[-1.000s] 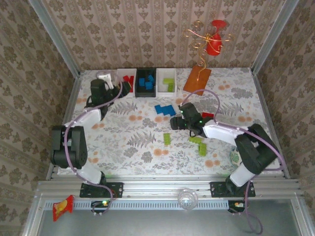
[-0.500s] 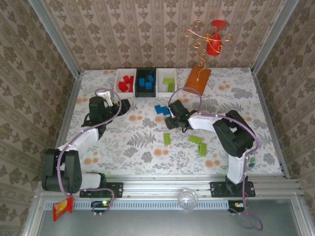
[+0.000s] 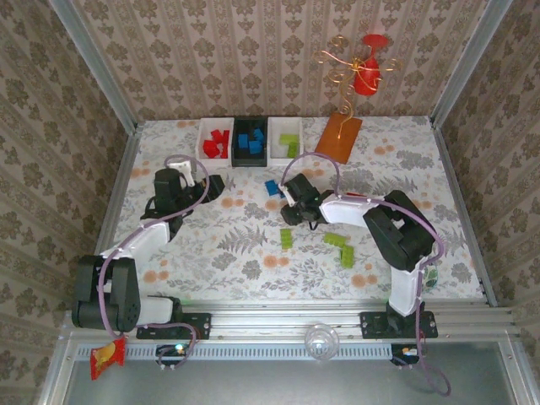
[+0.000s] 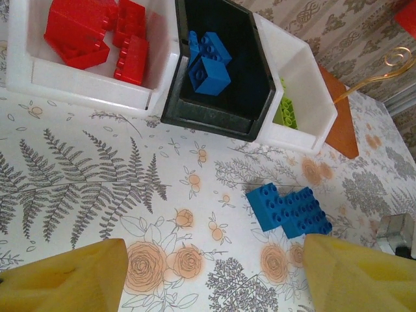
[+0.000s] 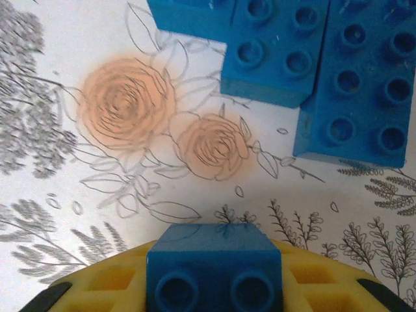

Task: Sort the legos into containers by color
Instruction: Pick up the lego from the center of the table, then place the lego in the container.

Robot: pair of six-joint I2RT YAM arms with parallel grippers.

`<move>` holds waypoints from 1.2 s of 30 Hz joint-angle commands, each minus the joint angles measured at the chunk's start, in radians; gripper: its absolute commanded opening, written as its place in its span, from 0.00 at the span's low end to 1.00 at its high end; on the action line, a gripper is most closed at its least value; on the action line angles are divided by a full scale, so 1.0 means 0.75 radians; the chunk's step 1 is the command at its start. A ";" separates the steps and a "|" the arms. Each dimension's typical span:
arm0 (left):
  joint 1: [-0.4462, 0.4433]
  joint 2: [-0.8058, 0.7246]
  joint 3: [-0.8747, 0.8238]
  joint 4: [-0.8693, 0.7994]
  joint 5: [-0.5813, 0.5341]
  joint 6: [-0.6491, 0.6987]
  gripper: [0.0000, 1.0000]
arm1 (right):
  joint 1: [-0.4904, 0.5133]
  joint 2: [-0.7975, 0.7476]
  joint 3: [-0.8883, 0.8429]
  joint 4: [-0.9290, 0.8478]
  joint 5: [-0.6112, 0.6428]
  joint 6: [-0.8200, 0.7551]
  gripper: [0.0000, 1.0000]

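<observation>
Surveying the table (image 3: pixel 219 245) from above, three bins stood at twelve o'clock: left white bin (image 4: pixel 84 88) with red legos (image 4: pixel 91 29), black bin (image 4: pixel 201 117) with blue, right white bin (image 4: pixel 296 130) with green. The left gripper (image 4: pixel 211 276), at nine o'clock, had its fingers apart and empty. The right gripper (image 3: pixel 285 192), centre, was clamped on a blue lego (image 5: pixel 214 266). A blue cluster (image 5: pixel 312 65) lay at its eleven o'clock. Green legos (image 3: pixel 336 240) lay loose between four and six o'clock.
</observation>
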 commanded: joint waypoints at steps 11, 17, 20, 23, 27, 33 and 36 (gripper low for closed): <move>-0.025 -0.126 -0.049 -0.040 -0.009 0.008 0.75 | -0.082 0.130 0.424 0.414 -0.139 0.384 0.30; -0.054 -0.171 -0.066 -0.090 0.010 0.010 0.78 | -0.095 0.410 0.775 0.416 -0.134 0.485 0.31; -0.060 -0.215 -0.079 -0.125 0.010 0.022 0.79 | -0.097 0.557 0.981 0.360 -0.122 0.509 0.32; -0.060 -0.264 -0.090 -0.170 0.000 0.041 0.79 | -0.097 0.700 1.194 0.277 -0.118 0.516 0.32; -0.060 -0.316 -0.104 -0.202 -0.011 0.056 0.80 | -0.097 0.857 1.473 0.129 -0.111 0.508 0.38; -0.060 -0.336 -0.109 -0.212 -0.012 0.064 0.80 | -0.099 0.904 1.633 0.037 -0.099 0.454 0.58; -0.060 -0.330 -0.109 -0.204 -0.010 0.063 0.80 | -0.103 0.855 1.614 0.012 -0.118 0.426 0.63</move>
